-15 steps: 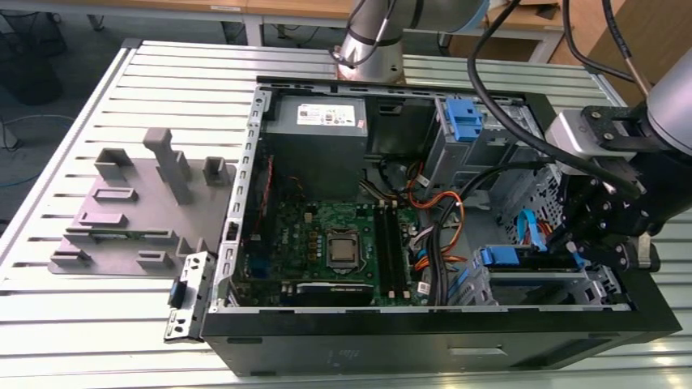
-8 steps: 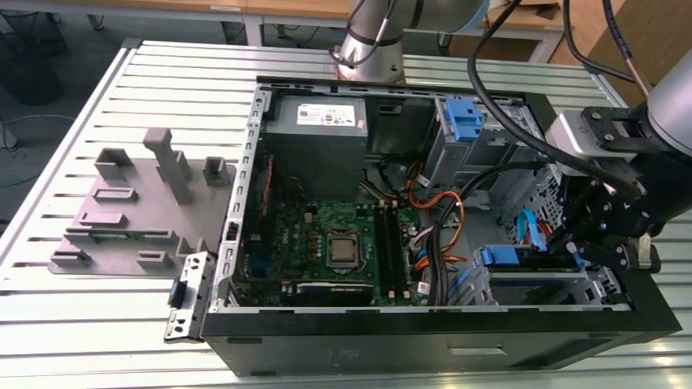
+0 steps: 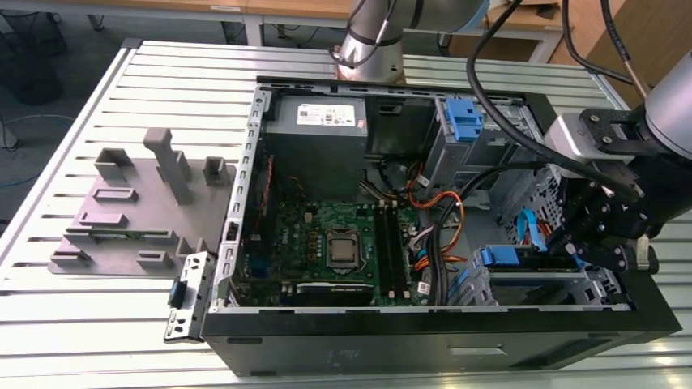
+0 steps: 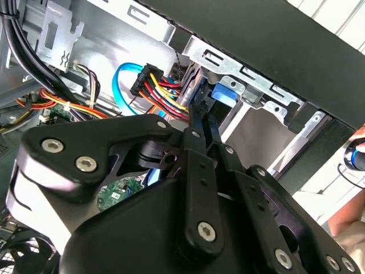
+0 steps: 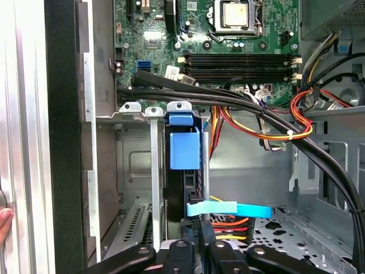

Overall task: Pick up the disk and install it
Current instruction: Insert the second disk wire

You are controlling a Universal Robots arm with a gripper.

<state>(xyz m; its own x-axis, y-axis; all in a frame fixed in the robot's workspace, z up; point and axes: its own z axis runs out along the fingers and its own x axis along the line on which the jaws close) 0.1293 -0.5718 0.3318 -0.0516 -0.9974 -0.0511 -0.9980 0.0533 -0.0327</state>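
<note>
The disk stands on edge in the silver sheet-metal drive cage at the exterior view's right, in the near corner of the open computer case. In the first wrist view it reads as a thin dark slab seen end-on, capped by its blue plastic rail frame. The jaws are drawn close together on its near end, not gripping it across the thin side; in the second wrist view their black fingers run nearly parallel up to the blue tab.

The disk looks stiff and fairly dense for its bulk, a metal shell that will not flex. It is probably fragile to knocks, and its smooth faces may slip under a light pinch. The flat faces near the end look like the sound place to hold. The plastic rails seem springy and better left free to slide against the cage.

A flat blue data cable and bundled red, yellow and orange wires lie limp just beside the disk. The green motherboard sits further left, and the case rests on a ribbed aluminium desk
</note>
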